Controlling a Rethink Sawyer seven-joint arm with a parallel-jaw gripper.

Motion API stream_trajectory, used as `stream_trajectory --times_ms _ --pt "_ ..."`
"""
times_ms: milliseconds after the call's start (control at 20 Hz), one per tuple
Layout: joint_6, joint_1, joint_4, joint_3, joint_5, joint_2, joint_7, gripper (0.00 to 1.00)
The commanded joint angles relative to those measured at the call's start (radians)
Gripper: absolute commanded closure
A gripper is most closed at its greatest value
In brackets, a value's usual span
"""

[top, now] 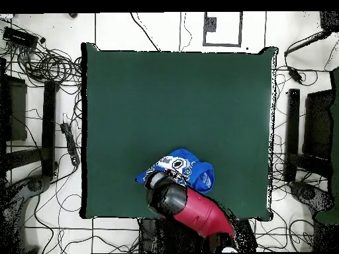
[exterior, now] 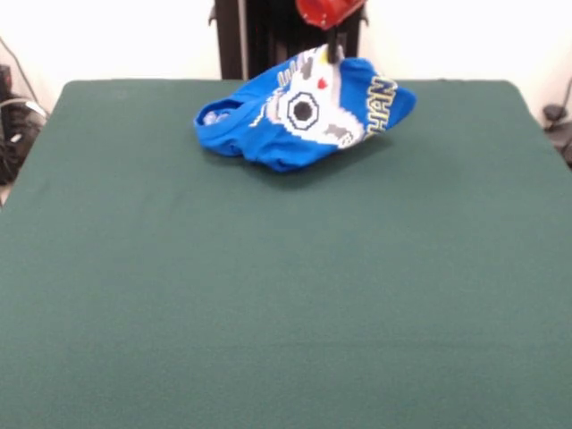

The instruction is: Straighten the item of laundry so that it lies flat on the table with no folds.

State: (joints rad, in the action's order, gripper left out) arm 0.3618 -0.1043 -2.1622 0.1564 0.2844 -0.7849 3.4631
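Fingers (exterior: 335, 49) of the red and black arm are pinching the small bright blue T-shirt (exterior: 304, 112) at its top, apparently pressed together on a fold of cloth, though the grip itself is partly hidden. Crumpled and bunched, the shirt is hanging partly lifted, its white-grey print facing outward, its lower edge resting on the dark green fabric-clad counter (exterior: 286, 295) near the robot's side.

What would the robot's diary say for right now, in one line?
shirt: crumpled, partly lifted near robot's table edge | pincer: at shirt's top, grip unclear | flat: not yet
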Motion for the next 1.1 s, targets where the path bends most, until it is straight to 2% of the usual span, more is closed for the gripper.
stream_trajectory --times_ms 50,300,500,650,850,1100 --pt "-0.029 -0.04 -0.041 -0.084 -0.02 0.04 -0.042 1.0" --pt "-0.026 -0.265 0.061 -0.078 -0.201 0.035 -0.267 1.0" --pt "0.032 -0.4 0.169 -0.11 -0.357 0.05 -0.378 1.0" --pt "0.113 -0.494 0.222 -0.18 -0.417 0.047 -0.421 1.0" --pt "0.155 -0.535 0.335 -0.229 -0.494 0.107 -0.416 1.0" --pt "0.143 -0.519 0.501 -0.208 -0.601 0.219 -0.421 1.0"
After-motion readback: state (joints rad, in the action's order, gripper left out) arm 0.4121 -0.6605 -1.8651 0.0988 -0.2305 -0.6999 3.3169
